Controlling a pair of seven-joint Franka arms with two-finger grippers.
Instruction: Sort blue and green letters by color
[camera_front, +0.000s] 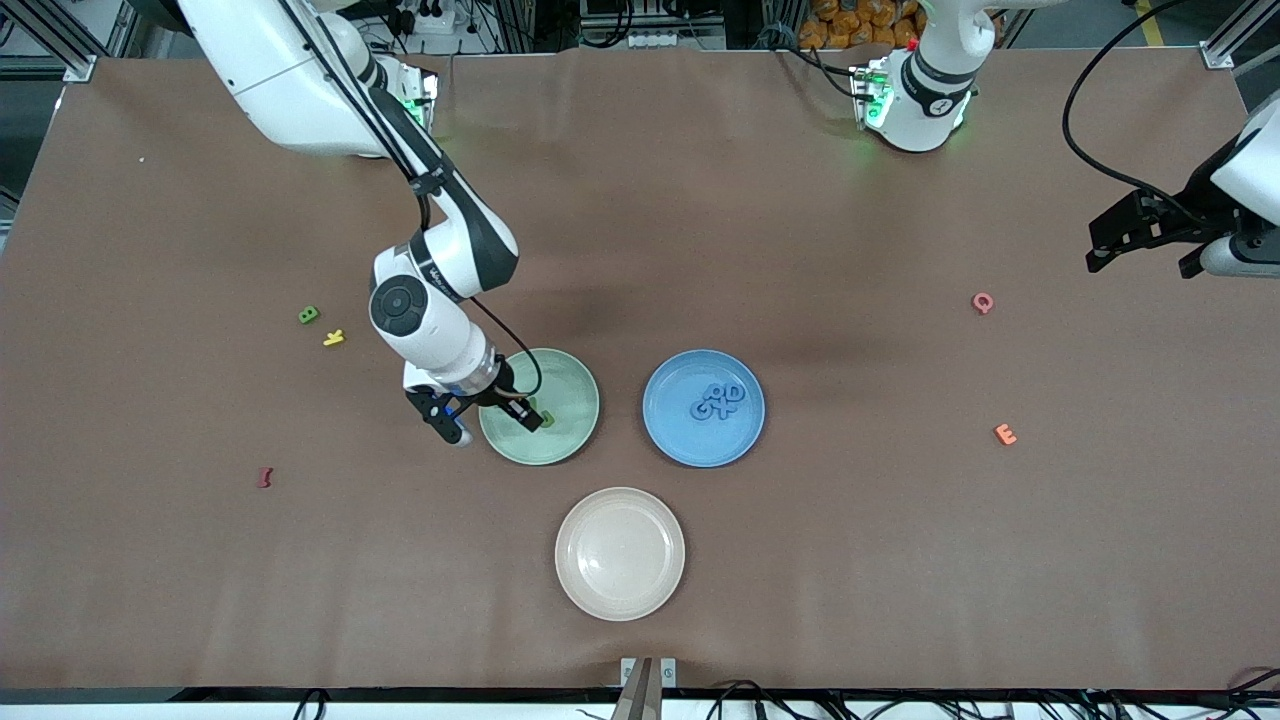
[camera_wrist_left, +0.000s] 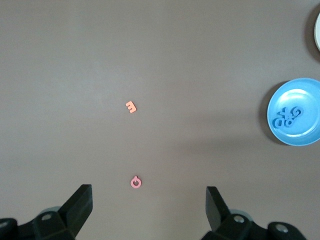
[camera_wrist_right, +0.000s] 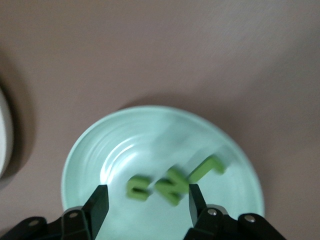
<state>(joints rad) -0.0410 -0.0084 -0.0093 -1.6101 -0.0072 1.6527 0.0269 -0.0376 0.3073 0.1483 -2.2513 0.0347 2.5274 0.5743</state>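
Three green letters (camera_wrist_right: 172, 186) lie in the pale green plate (camera_wrist_right: 150, 135), one showing in the front view (camera_front: 547, 418). My right gripper (camera_wrist_right: 146, 192) hangs low over that plate (camera_front: 560, 380), open, with nothing gripped; in the front view it (camera_front: 497, 420) is at the plate's edge toward the right arm's end. Another green letter (camera_front: 308, 315) lies on the table toward the right arm's end. Several blue letters (camera_front: 718, 400) are piled in the blue plate (camera_front: 660, 430); the left wrist view shows them (camera_wrist_left: 287, 117) in that plate (camera_wrist_left: 305, 90) too. My left gripper (camera_wrist_left: 150, 205) waits open, raised at the left arm's end (camera_front: 1140, 240).
A cream plate (camera_front: 620, 553) sits nearer the front camera than the two coloured plates. A yellow letter (camera_front: 334, 338) and a dark red one (camera_front: 265, 477) lie toward the right arm's end. A pink Q (camera_front: 983, 302) and an orange E (camera_front: 1005, 434) lie toward the left arm's end.
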